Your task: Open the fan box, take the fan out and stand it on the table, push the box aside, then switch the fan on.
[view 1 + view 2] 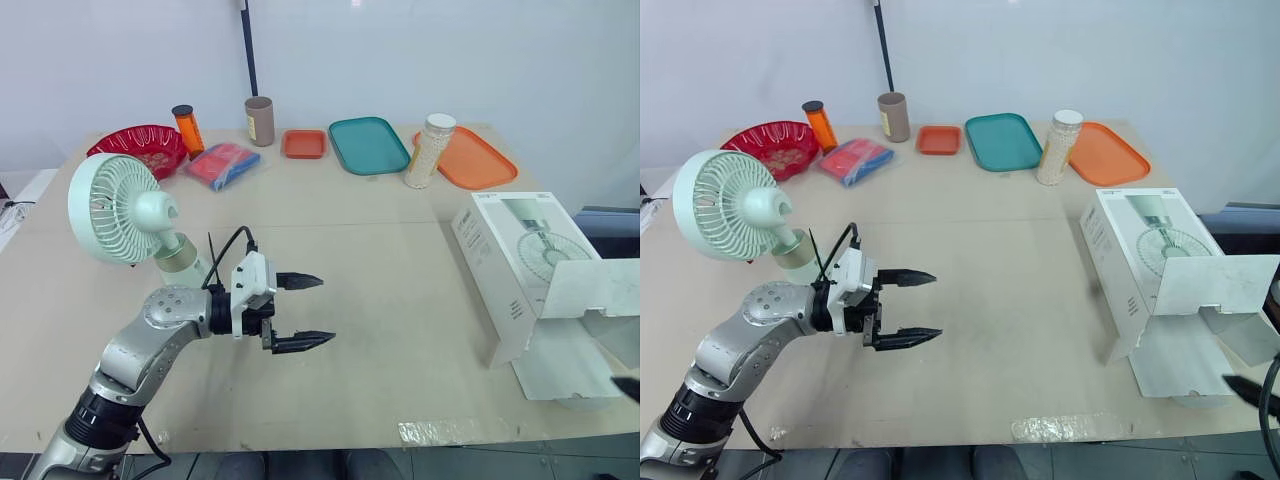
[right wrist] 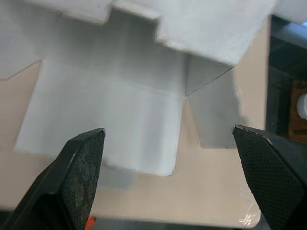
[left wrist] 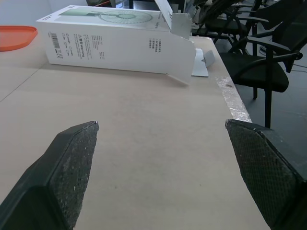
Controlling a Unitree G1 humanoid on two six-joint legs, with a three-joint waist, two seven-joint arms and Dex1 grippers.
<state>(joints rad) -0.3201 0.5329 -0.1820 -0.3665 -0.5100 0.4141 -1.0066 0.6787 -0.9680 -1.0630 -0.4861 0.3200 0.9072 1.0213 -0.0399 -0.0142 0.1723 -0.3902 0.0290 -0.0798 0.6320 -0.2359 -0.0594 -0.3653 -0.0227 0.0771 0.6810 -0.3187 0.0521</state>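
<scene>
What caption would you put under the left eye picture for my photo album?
Mint fan upright on the table, the left gripper open near it, opened fan box lying to the right.

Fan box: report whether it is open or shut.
Open: the fan box lies flat with end flaps folded out; the fan stands outside it.

Quick headcount of what's on the table [image 1: 380, 290]

Trays win with three along the far edge: a small orange-red tray [image 1: 303, 144], a teal tray [image 1: 368, 145] and a big orange tray [image 1: 482, 162]. Everything else is a single: one fan [image 1: 115, 208] near the left edge, one fan box [image 1: 510, 260] by the right edge, one red bowl [image 1: 140, 148] at the far left corner, one orange bottle [image 1: 187, 128], one brown tube [image 1: 259, 120], one jar of white beads [image 1: 430, 150] and one red-and-blue packet [image 1: 222, 164]. That's ten items, eight kinds.
</scene>
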